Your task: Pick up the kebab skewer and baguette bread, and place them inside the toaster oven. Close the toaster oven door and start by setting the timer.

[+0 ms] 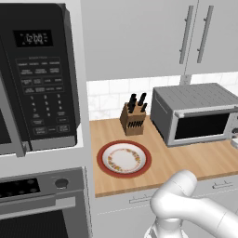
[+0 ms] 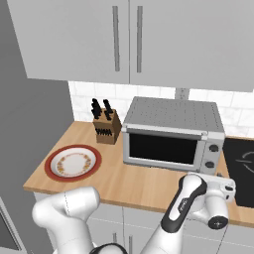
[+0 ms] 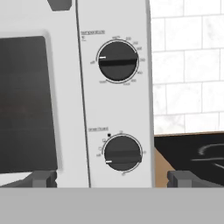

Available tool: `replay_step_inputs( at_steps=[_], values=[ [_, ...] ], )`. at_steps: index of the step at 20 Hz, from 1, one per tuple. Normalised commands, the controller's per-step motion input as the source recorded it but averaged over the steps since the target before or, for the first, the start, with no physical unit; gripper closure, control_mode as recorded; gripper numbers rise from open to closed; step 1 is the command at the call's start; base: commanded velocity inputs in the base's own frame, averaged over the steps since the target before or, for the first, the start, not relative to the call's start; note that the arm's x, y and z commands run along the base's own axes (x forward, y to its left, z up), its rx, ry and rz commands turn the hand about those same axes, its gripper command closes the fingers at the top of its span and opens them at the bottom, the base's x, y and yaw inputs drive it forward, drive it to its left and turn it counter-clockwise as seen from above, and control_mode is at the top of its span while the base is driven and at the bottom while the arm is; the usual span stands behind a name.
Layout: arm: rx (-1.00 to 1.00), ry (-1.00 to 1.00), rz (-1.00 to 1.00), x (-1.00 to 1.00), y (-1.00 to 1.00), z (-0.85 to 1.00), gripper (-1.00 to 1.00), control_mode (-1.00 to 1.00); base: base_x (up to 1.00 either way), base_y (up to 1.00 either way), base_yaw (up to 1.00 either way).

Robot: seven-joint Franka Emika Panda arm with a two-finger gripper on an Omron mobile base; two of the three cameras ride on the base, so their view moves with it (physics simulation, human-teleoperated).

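The toaster oven (image 2: 173, 133) stands on the wooden counter, a grey box with a ribbed top (image 1: 195, 97). Its dark glass door (image 2: 161, 148) is closed against the frame, also seen as the toaster oven door (image 3: 22, 105) in the hand view. My gripper (image 3: 111, 179) is open and faces the control panel from close by. One fingertip (image 3: 43, 178) is below the door's corner, the other past the panel's right edge. The lower knob (image 3: 122, 152) sits just above the gap between them, untouched. An upper knob (image 3: 117, 61) is higher on the panel. The kebab skewer and the baguette bread are out of sight.
A red-rimmed plate (image 1: 123, 159) lies bare on the counter, with a knife block (image 1: 134, 118) behind it. A black microwave (image 1: 37, 74) and a built-in oven (image 1: 42, 204) stand at the left. A black cooktop (image 2: 240, 171) lies right of the toaster oven. Wall cabinets hang above.
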Motion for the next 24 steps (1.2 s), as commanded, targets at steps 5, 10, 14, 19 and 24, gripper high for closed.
replay_step_inputs(
  at_steps=[5, 10, 14, 19, 24],
  values=[
    [0.0, 0.0, 0.0, 0.07, 0.0, 0.0, -1.0, -1.0, 0.0, 0.0, 0.0],
    [0.0, -0.02, 0.0, 0.07, 0.0, 0.0, -1.0, -1.0, 0.0, 0.0, 0.0],
    [0.0, -0.02, 0.0, 0.01, 0.0, 0.0, -1.0, -1.0, 0.0, 0.0, 0.0],
    [0.0, 0.0, 0.0, 0.21, 0.0, 0.0, -1.0, -1.0, 0.0, 0.0, 0.0],
    [0.0, -0.01, 0.0, 0.19, -0.09, 0.0, -1.0, -1.0, 0.0, 0.0, 0.0]
  ],
)
